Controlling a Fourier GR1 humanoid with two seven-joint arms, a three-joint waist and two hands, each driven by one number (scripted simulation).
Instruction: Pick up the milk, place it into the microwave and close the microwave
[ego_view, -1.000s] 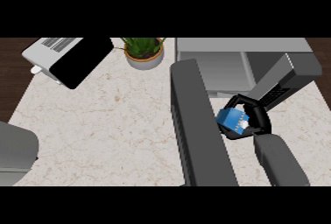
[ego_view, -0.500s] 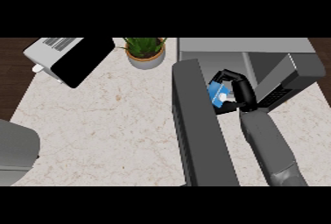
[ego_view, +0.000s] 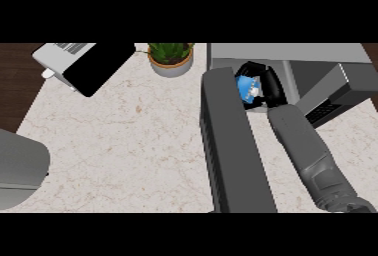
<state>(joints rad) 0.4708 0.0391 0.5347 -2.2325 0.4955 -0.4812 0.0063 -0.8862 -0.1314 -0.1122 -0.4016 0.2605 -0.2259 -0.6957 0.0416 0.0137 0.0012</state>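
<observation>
The milk (ego_view: 248, 88) is a small blue and white carton. My right hand (ego_view: 267, 85) is curled round it at the mouth of the open microwave (ego_view: 284, 52), which stands at the back right of the counter. Most of the carton shows between my fingers. The microwave door (ego_view: 230, 145) swings out toward me as a long dark grey slab left of my right forearm. My left hand shows in no part of the view.
A potted green plant (ego_view: 170, 56) stands at the back, just left of the microwave. A toaster-like white and black appliance (ego_view: 83, 62) sits at the back left. A grey rounded object (ego_view: 18, 170) fills the left edge. The marble counter (ego_view: 125, 145) spreads between them.
My right hand has carried the milk away from me and leftward, from beside the door's middle up into the microwave's opening. The door has not moved.
</observation>
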